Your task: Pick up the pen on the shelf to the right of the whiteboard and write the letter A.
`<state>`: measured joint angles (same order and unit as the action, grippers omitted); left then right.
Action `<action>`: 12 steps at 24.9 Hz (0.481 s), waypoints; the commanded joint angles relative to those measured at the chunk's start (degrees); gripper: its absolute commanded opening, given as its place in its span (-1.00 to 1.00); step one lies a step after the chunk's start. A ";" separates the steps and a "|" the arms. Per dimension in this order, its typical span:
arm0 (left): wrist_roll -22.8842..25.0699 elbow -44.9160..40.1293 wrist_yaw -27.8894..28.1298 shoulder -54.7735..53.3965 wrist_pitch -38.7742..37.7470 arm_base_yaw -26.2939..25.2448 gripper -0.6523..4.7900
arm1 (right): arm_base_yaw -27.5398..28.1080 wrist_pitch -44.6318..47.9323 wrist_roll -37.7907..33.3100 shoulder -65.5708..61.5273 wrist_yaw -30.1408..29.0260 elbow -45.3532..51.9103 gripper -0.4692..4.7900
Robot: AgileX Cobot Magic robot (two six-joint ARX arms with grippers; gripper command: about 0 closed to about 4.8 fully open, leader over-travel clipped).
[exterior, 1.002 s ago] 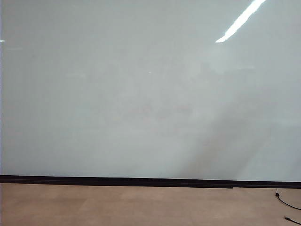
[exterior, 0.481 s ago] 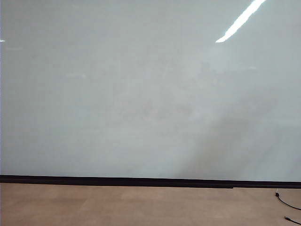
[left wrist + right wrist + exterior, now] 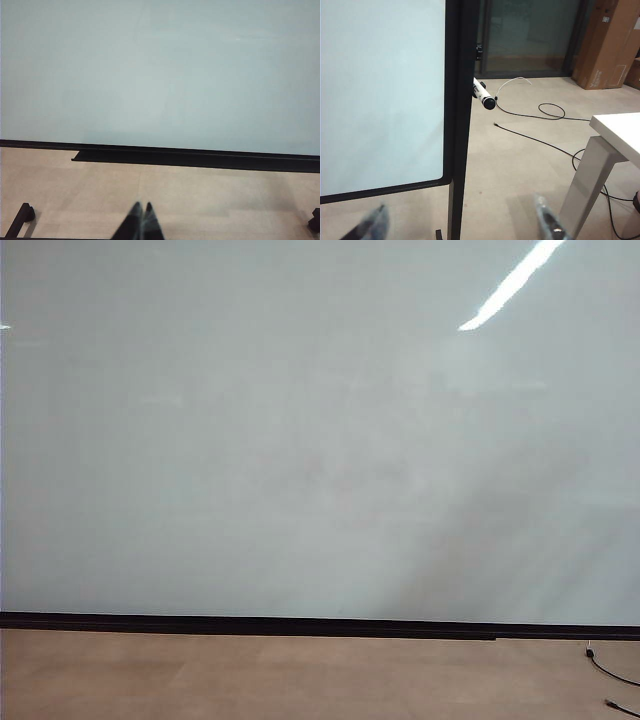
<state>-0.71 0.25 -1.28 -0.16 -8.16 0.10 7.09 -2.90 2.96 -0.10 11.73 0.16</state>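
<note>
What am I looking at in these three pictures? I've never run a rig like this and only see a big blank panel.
It is a robot with two arms, each ending in a two-finger gripper. The exterior view faces the whiteboard, blank, no letter A yet. The left wrist view shows the left gripper shut and empty, facing the board's lower edge. The right wrist view looks past the board's right frame: the pen sticks out beside that frame, and the right gripper stands open, short of it. Nothing is held.
</note>
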 commanded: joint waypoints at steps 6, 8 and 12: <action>0.24 0.13 -0.02 -0.02 0.42 0.00 -0.78 | 0.07 1.38 -1.46 0.02 0.55 -0.28 0.58; 0.26 0.13 -0.02 -0.02 0.39 0.00 -0.78 | 0.07 0.44 -2.05 0.02 2.86 -0.44 0.58; 0.26 0.13 -0.02 -0.02 0.42 0.00 -0.78 | 0.07 -4.63 -6.36 0.02 4.59 -2.19 0.59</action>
<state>-0.71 0.25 -1.28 -0.16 -8.16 0.10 7.11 -5.58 -0.78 -0.12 15.16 -0.95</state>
